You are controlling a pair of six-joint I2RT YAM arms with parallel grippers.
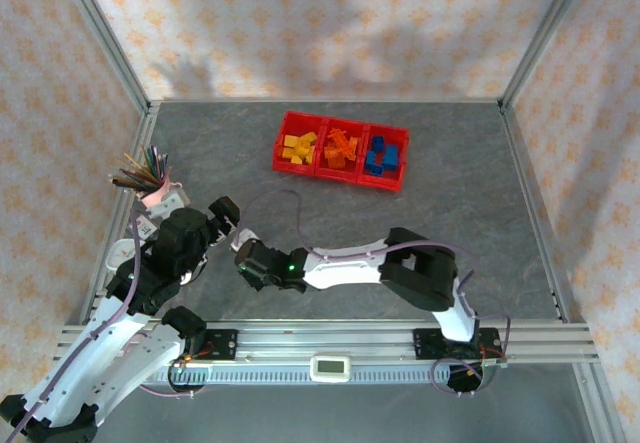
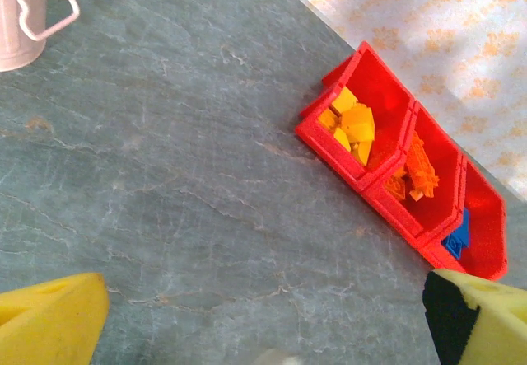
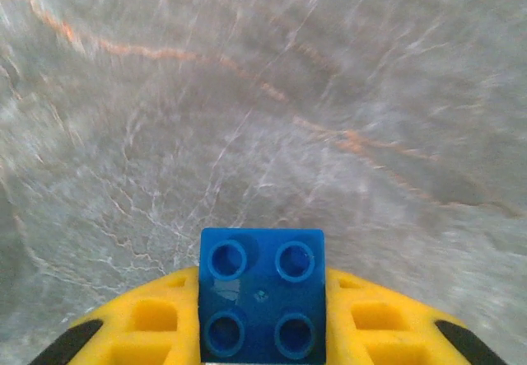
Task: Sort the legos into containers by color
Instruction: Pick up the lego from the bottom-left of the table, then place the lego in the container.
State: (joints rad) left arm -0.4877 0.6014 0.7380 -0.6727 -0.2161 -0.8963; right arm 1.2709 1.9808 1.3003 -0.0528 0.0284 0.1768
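Item: blue four-stud brick (image 3: pixel 262 287), clamped in right gripper (image 3: pixel 262 320), low over worktop (image 3: pixel 247 93). Left gripper (image 2: pixel 263 320) wide open, empty. Handling: lift clear, carry toward two o'clock, release squarely over blue-stocked red bin (image 1: pixel 387 182).

Grey marbled table (image 1: pixel 480 223) is bearing bins and a cup
Three joined red containers (image 1: pixel 340 177) are sitting in a row toward its far edge; a pink pencil cup (image 1: pixel 158 197) is standing at its left edge, well apart

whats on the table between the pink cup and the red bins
Nothing: bare grey table between pink cup and red bins, in the left wrist view.
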